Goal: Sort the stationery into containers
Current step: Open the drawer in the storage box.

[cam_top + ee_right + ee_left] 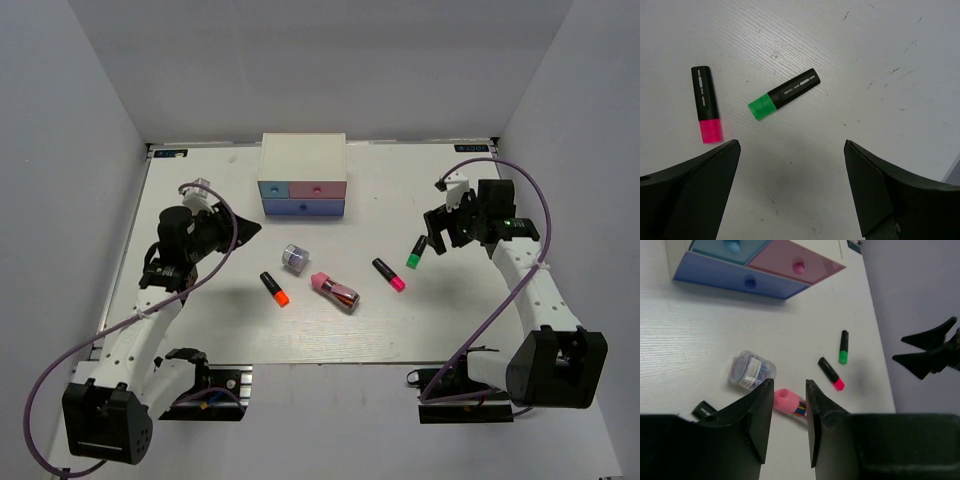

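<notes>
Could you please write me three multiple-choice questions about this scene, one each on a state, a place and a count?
1. How are the three coloured drawers of the small white cabinet?
A. All shut
B. Pink one pulled out
C. All pulled out

2. Where is the green-ended black marker?
A. In a drawer
B. On the white table near the open right gripper
C. In a cup

3. How many short black markers lie on the table?
A. Two
B. Three
C. Five

Answers:
1 A, every drawer front sits flush with the cabinet.
2 B, the right wrist view shows it lying on the table ahead of the spread fingers.
3 B, there are orange-ended, magenta-ended and green-ended ones.
</notes>
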Robot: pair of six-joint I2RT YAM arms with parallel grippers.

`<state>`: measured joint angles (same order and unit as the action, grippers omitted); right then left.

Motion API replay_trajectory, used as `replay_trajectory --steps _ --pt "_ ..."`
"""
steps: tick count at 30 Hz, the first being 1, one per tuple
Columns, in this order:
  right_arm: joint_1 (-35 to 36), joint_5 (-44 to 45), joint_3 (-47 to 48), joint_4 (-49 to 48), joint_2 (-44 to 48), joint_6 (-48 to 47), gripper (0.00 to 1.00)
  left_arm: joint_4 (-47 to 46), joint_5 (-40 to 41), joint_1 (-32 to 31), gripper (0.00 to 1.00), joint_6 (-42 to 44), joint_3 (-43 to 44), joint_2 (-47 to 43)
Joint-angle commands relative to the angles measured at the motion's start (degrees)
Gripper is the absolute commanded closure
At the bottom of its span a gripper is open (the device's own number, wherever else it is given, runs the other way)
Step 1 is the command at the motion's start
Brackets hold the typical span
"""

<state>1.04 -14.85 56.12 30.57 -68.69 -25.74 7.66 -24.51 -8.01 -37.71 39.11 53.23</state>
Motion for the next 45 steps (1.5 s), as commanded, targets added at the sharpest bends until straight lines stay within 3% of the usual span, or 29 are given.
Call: replay_trajectory --steps 1,3,5,6,7,8,11,12,15,18,23,29,45 --pt "0.1 -1.3 4.3 3.6 -1.5 -2.5 0.1 -2.8 -2.0 -0.3 0.61 0.9 1.0 2.2" --pt "0.2 -2.1 4.2 5.0 -1.6 -3.2 0.1 -3.5 -2.6 -0.3 0.69 0.9 1.6 5.1" --pt "0.0 -4.7 3.9 5.6 -1.6 -3.5 0.1 -4.6 -3.1 -0.3 0.69 1.4 1.6 7.4" --pt "0.0 -6.0 3.5 5.9 -1.5 -3.4 0.1 -6.5 -3.9 -0.3 0.66 1.4 1.6 8.6" --pt "-0.1 -6.2 2.8 5.2 -1.4 -2.7 0.1 -7.5 -3.9 -0.3 0.52 1.4 2.2 11.7" --pt "0.1 -9.0 2.3 5.4 -1.4 -2.4 0.1 -8.6 -4.5 -0.3 0.47 1.9 2.7 13.4" --pt "-0.1 -11.6 1.9 5.2 -1.7 -1.9 0.26 -10.5 -4.5 -0.3 0.34 1.9 6.0 20.3" --pt "0.1 -14.1 1.8 4.8 -1.9 -1.8 0.41 -11.0 -3.6 -0.3 0.33 2.6 7.0 21.9" --pt "0.3 -18.0 2.5 5.0 -2.9 -1.3 0.66 -11.6 -2.0 -0.3 0.31 3.2 10.6 27.4" --pt "0.2 -20.8 3.0 4.2 -3.6 -0.2 0.66 -12.1 -0.2 -0.3 0.33 4.4 13.3 30.9" --pt "0.3 -22.5 3.4 0.4 -4.0 2.9 0.54 -16.2 1.2 -0.3 0.36 4.4 14.9 36.7" --pt "0.4 -22.5 4.4 -1.0 -5.6 3.2 0.53 -21.5 1.9 -0.9 0.41 3.9 14.9 39.3" --pt "0.3 -21.5 3.0 -3.6 -6.6 4.2 0.49 -27.0 7.2 -1.9 0.4 0.4 18.8 46.2"
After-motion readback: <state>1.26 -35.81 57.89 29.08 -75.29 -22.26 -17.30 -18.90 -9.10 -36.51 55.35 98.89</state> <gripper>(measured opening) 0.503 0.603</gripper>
